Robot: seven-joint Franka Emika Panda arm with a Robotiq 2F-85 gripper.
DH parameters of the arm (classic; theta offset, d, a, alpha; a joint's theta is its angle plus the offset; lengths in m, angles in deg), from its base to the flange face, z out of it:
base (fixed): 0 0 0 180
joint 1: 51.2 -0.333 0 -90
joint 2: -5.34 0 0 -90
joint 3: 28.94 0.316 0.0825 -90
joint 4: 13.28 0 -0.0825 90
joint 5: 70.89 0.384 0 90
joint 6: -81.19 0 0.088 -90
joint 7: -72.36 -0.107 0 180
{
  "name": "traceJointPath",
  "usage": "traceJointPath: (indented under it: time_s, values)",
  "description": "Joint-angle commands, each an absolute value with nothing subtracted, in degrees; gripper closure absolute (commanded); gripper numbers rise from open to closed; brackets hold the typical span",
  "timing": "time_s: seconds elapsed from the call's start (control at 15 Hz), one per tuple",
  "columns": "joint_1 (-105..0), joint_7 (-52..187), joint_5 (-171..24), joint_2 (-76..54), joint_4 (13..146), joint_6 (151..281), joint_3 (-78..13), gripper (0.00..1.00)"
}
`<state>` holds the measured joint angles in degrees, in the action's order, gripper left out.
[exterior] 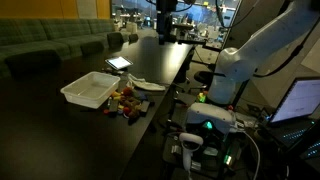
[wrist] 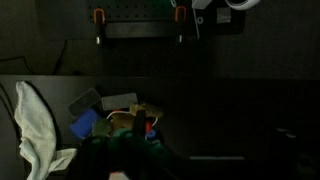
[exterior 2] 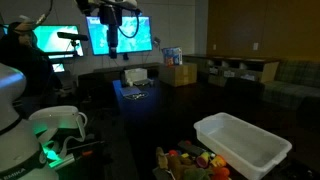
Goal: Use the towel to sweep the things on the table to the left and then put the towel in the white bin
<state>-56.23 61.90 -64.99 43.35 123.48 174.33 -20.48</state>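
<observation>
Towel (exterior: 150, 86) lies loose on the dark counter (exterior: 60, 130) in an exterior view, just beyond the toys (exterior: 124, 100). These are heaped beside the bin (exterior: 90, 90), and nothing has hold of the towel.

In an exterior view from the far end, the bin (exterior 2: 245, 148) and toys (exterior 2: 190, 160) sit close to the camera. The pincer (exterior 2: 113, 30) hangs high over the counter, well apart from them, and it is too dark there to read its jaws.

The wrist view shows the pincer (wrist: 140, 35) coming in from the bottom, its jaws spread wide with nothing between them. Left of it the towel (wrist: 35, 125) lies crumpled near the toys (wrist: 130, 120).

By my reading the task has not begun. Grasping the towel, sweeping the toys left and dropping the towel in the bin all remain.
</observation>
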Motion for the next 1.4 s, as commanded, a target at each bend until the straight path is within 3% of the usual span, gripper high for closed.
traceJointPath:
  time_s: [0.0,0.67,1.33]
  values:
    - [-56.09,61.97,-64.95,43.4,123.13,174.2,-20.39,0.0]
    - [-53.06,65.25,-69.49,40.43,124.63,180.18,-23.76,0.0]
    - [-46.06,80.16,-78.89,17.84,124.63,213.26,-36.6,0.0]
